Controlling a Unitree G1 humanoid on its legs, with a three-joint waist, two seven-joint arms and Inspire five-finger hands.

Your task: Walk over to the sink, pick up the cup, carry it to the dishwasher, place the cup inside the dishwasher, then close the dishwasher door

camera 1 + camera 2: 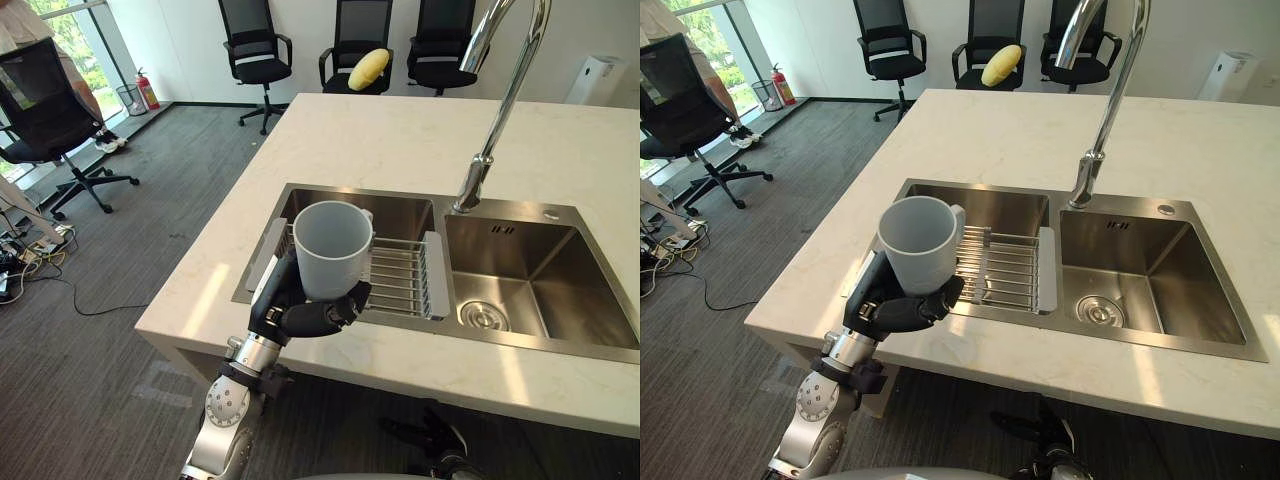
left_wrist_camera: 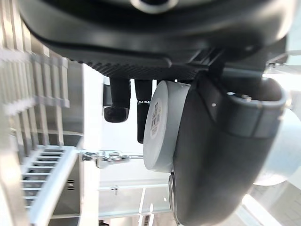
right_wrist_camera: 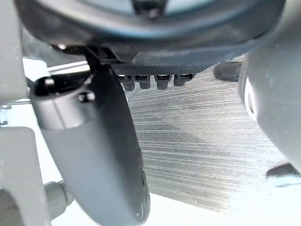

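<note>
From the head views we lose the lower wall of the cup (image 1: pixel 332 247) behind the left hand (image 1: pixel 300 318) wrapped round it, and the cup covers part of the wire rack (image 1: pixel 400 275) in the sink (image 1: pixel 560 270). The faucet (image 1: pixel 505 105) runs off the top edge so the top of its arch is gone, and the person (image 1: pixel 20 20) in the far corner is mostly cut off too.

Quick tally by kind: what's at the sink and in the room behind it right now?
cup, in the left hand: 1
sink basins: 2
faucet: 1
wire rack: 1
office chairs: 4
yellow pillow: 1
Total: 10
</note>
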